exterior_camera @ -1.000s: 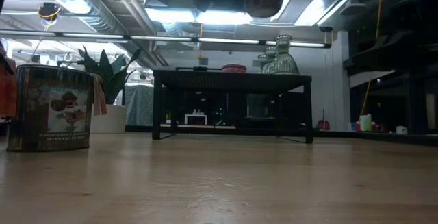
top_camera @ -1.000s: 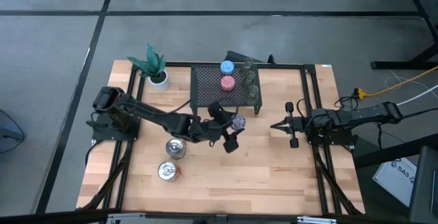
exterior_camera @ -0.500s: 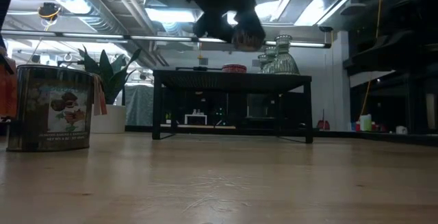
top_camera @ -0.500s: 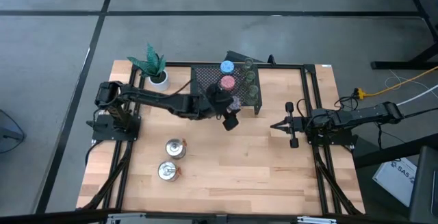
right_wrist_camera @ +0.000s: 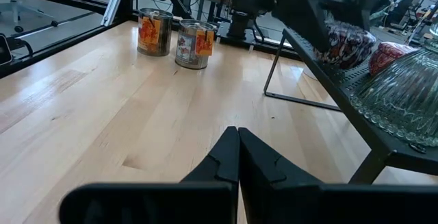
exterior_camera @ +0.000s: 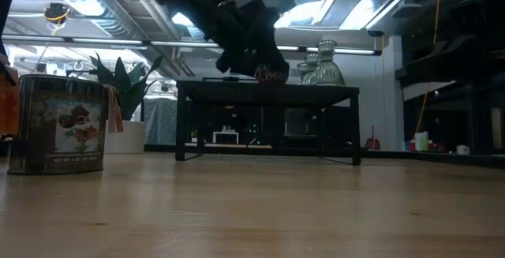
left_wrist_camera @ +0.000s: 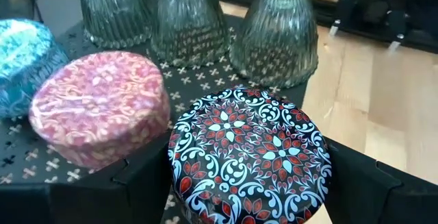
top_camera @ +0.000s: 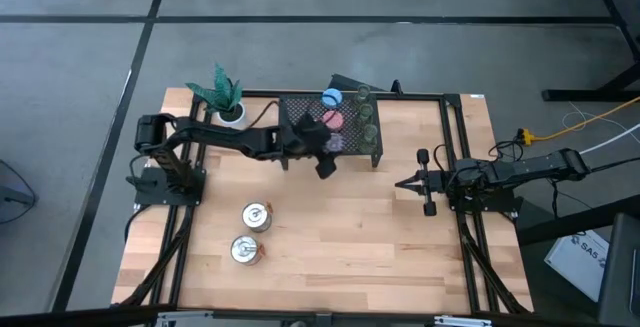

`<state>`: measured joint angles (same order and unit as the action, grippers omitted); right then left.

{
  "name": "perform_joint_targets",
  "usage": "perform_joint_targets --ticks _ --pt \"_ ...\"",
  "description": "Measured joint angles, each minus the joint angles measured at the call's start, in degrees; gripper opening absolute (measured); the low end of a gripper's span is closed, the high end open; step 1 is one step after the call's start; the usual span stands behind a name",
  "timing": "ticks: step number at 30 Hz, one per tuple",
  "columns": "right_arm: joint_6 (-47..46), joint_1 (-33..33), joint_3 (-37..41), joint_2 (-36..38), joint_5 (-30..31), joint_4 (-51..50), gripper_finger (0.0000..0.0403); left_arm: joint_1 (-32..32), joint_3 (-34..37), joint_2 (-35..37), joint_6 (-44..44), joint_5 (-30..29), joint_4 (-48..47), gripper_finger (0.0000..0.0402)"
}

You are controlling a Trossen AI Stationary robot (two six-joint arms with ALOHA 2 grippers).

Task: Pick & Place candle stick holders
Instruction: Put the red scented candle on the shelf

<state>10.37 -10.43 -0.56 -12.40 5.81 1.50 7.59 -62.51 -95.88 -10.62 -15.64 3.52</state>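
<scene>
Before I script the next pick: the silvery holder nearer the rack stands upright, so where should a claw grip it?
Come from straight above and close across the round side walls of that silvery holder. It stands upright, apart from the other silvery holder.

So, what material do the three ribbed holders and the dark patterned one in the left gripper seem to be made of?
The three ribbed holders look like clear greenish glass: light passes through the fluted walls. The dark patterned holder, held by the left gripper above the black mesh rack, looks like printed tin with a satin finish, though this is uncertain.
</scene>
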Motion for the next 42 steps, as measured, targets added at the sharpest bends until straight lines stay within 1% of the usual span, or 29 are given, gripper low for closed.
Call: perform_joint_targets --ticks 2,5,9,11,21,24,33,42 --pt "0.0 0.0 0.0 0.0 0.0 0.0 0.0003 0.4 2.1 1.3 1.1 0.5 3.2 0.0293" --pt "0.0 0.0 0.0 0.0 0.0 0.0 0.0003 0.7 3.9 2.8 2.1 0.7 4.6 0.0293" --pt "0.0 0.0 0.0 0.0 0.0 0.0 0.0003 1.7 5.1 2.6 5.2 5.7 7.6 0.0293" --pt "0.0 0.0 0.0 0.0 0.0 0.0 0.0003 2.1 5.1 2.7 5.3 7.1 8.9 0.0293" --pt "0.0 0.0 0.0 0.0 0.0 0.0 0.0003 2.3 5.3 2.6 5.9 6.1 9.9 0.0303" --pt "0.0 0.0 0.0 0.0 0.0 0.0 0.0003 2.3 5.2 1.9 5.9 4.7 10.3 0.0304" --pt "0.0 0.0 0.0 0.0 0.0 0.0 0.0003 2.2 5.2 -0.5 6.1 3.7 13.4 0.0306" --pt "0.0 0.0 0.0 0.0 0.0 0.0 0.0003 2.2 5.2 -0.6 7.6 3.3 13.4 0.0308"
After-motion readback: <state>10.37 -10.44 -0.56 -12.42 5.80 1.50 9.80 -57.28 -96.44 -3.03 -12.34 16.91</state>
